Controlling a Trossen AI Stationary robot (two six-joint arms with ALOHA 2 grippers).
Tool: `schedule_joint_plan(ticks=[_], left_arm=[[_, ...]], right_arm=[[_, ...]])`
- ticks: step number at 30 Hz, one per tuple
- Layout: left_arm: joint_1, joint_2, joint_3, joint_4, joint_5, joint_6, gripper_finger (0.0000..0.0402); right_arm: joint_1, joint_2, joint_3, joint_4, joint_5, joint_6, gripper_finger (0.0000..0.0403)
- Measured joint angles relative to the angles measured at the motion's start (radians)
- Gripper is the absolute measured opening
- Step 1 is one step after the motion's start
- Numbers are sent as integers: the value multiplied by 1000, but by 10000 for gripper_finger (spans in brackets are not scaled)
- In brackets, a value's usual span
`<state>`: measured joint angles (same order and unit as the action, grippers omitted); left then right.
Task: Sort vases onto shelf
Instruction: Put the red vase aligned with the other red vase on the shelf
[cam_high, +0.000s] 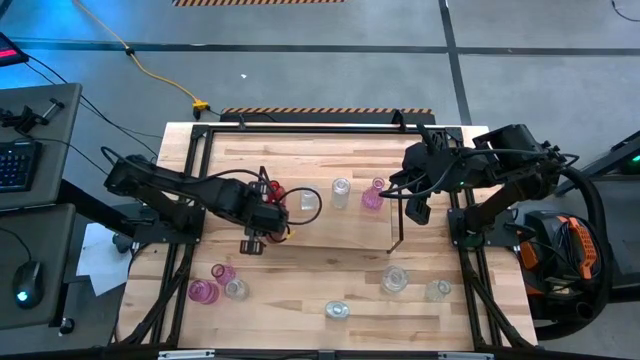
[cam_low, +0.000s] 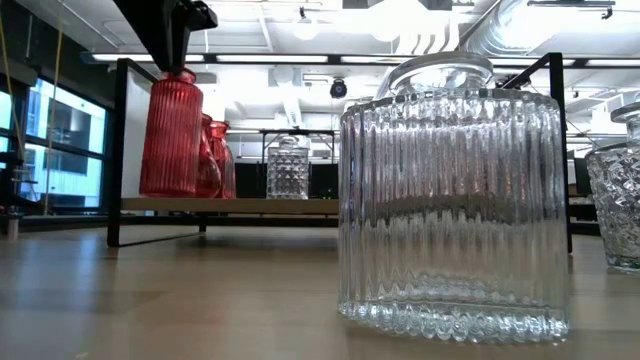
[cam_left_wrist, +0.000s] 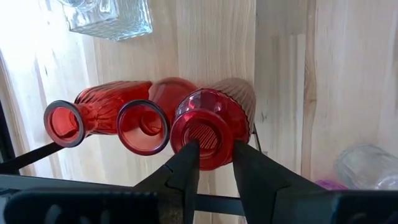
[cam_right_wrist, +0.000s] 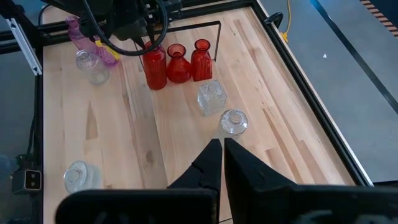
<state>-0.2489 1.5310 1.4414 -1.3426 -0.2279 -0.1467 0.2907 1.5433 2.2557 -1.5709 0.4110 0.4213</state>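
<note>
My left gripper (cam_high: 254, 238) (cam_left_wrist: 214, 155) is shut on a tall ribbed red vase (cam_low: 172, 130) (cam_right_wrist: 155, 70) at the left end of the shelf (cam_high: 345, 228). Two more red vases (cam_left_wrist: 143, 127) (cam_left_wrist: 65, 121) stand on the board right beside it. Along the board further on stand two clear vases (cam_high: 308, 201) (cam_high: 341, 192) and a pink one (cam_high: 372, 194). My right gripper (cam_high: 416, 207) (cam_right_wrist: 219, 149) hangs shut, holding nothing, over the shelf's right end. More pink and clear vases stand loose on the table nearer the front. My left gripper pinches the red vase's top, at the mouth rim (cam_left_wrist: 210, 162), between its two fingers (cam_left_wrist: 186, 163). The fingers come from above, pointing steeply down. The vase is upright with its base (cam_low: 168, 192) at the shelf board; whether it rests there or hangs just above, I cannot tell.
Loose on the table: two pink vases (cam_high: 222, 272) (cam_high: 203, 291), clear ones (cam_high: 236, 289) (cam_high: 395, 279) (cam_high: 438, 290), and a wide ribbed clear one (cam_high: 337, 310) (cam_low: 455, 200) near the front edge. A black frame (cam_high: 200, 130) edges the table. The shelf's wire end (cam_high: 396, 226) stands below my right gripper.
</note>
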Motion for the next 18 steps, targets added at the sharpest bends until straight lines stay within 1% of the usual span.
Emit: schedule_joint_plan(ticks=[4,10,14,18], left_arm=[[0,-10,13,-5,-5,-6,88],[2,-10,82,-17,-44,-1,88],[8,-10,100,-18,-43,-14,88],[5,-10,100,-23,-13,-32,88]], right_arm=[[0,0,0,0,0,0,0],[0,0,0,0,0,-1,0],[0,0,0,0,0,5,0],[4,0,0,0,1,7,0]])
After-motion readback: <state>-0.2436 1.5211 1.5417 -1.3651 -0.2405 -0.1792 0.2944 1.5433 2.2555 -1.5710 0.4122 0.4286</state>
